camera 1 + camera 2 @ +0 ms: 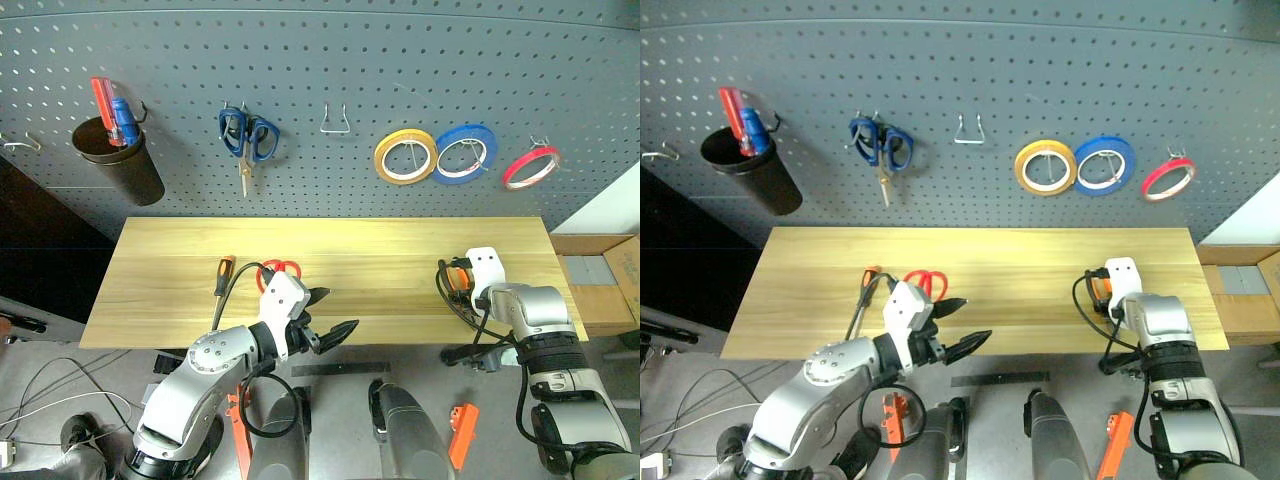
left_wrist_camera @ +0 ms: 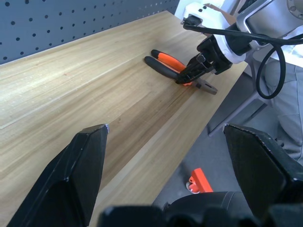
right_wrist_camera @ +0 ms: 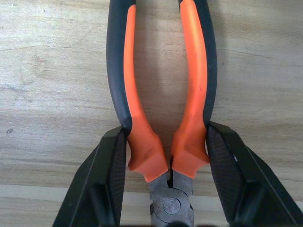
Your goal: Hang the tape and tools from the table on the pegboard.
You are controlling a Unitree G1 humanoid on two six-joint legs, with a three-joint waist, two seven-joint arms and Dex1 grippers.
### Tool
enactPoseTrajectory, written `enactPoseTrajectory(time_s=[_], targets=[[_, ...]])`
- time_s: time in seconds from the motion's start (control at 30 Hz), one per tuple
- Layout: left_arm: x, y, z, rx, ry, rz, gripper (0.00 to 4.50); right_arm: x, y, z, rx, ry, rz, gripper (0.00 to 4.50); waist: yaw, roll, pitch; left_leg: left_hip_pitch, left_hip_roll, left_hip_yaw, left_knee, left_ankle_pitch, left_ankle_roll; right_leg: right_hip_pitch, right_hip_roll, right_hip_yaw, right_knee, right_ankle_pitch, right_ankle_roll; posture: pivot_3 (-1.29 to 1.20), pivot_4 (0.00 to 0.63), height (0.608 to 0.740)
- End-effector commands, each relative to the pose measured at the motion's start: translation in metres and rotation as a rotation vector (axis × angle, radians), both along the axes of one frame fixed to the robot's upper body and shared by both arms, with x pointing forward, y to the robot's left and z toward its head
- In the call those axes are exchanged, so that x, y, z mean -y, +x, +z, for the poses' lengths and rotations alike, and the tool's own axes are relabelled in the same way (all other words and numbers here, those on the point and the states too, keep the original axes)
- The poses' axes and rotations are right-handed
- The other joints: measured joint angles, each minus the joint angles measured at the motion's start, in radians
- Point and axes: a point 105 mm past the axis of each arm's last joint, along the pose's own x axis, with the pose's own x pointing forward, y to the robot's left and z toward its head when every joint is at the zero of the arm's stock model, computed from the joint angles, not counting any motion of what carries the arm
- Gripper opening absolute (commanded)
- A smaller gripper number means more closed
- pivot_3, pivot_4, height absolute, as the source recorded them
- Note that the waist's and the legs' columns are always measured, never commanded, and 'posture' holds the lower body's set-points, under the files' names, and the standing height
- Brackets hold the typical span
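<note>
Right jaws (image 3: 168,177) clamp pliers (image 3: 165,94) at handle base, lower right; left jaws (image 1: 325,315) open. Pliers look heavy, stiff, rubber grips non-slip.

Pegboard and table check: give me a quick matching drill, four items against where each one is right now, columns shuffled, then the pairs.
Things:
1. red tape ring
2. pliers
3. red-handled scissors
4. blue-handled scissors

Places:
A. on the table, between the right gripper's fingers
B. on the pegboard's right-most hook
C. on the table beside the left gripper
D. on a pegboard hook, left of the yellow tape

Pairs: 1-B, 2-A, 3-C, 4-D
</note>
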Motion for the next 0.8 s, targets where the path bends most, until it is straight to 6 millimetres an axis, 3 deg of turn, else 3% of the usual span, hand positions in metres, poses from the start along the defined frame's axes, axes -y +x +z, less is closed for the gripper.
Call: enactPoseTrajectory(time_s=[0.03, 0.17, 0.37, 0.47, 0.53, 0.67, 0.8], targets=[[-0.003, 0.003, 0.01, 0.033, -0.012, -0.019, 4.18, 0.004, -0.005, -0.001, -0.024, 0.022, 0.018, 1.97, 0.0, 0.0, 0.0, 0.0, 0.0, 0.0, 0.0, 0.0, 0.0, 0.0, 0.0, 0.0, 0.0, 0.0, 0.0, -0.04, 0.327, 0.74], [-0.016, 0.017, 0.027, 0.076, -0.053, 0.02, 4.18, -0.032, -0.01, 0.024, 0.011, 0.127, 0.296, 1.97, 0.001, 0.0, -0.001, -0.001, 0.0, 0.0, 0.0, 0.0, 0.0, -0.001, 0.0, -0.001, 0.0, 0.0, 0.001, -0.05, 0.268, 0.74], [-0.035, 0.037, 0.066, 0.19, -0.164, 0.101, 4.18, -0.08, -0.029, 0.061, 0.102, 0.183, 0.703, 1.97, -0.001, 0.001, -0.015, -0.003, -0.001, 0.0, 0.0, 0.0, 0.0, -0.002, 0.001, -0.002, 0.0, 0.001, 0.001, -0.05, 0.167, 0.74], [-0.045, 0.046, 0.085, 0.278, -0.159, 0.146, 4.18, -0.113, -0.024, 0.1, 0.266, 0.247, 0.85, 1.97, 0.0, -0.002, -0.037, -0.003, -0.002, 0.0, 0.0, 0.0, -0.001, -0.002, 0.002, -0.003, 0.0, 0.001, 0.001, -0.05, 0.11, 0.74], [-0.052, 0.05, 0.096, 0.328, -0.171, 0.19, 4.18, -0.132, -0.02, 0.125, 0.362, 0.288, 0.914, 1.97, -0.004, -0.003, -0.048, -0.002, -0.003, 0.001, 0.001, 0.0, -0.001, -0.002, 0.003, -0.002, 0.0, 0.002, 0.002, -0.04, 0.087, 0.74], [-0.066, 0.053, 0.103, 0.372, -0.194, 0.274, 4.18, -0.15, -0.012, 0.149, 0.474, 0.315, 0.976, 1.97, 0.001, -0.005, -0.086, -0.002, -0.002, 0.0, 0.001, 0.003, -0.006, -0.001, 0.005, -0.002, -0.001, 0.006, 0.002, -0.03, 0.052, 0.74], [-0.081, 0.052, 0.113, 0.408, -0.234, 0.351, 4.18, -0.174, -0.008, 0.186, 0.627, 0.384, 1.03, 1.97, 0.007, -0.013, -0.12, -0.001, -0.002, 0.0, 0.001, 0.003, -0.006, -0.001, 0.006, -0.002, -0.001, 0.007, 0.001, -0.01, 0.029, 0.74]])
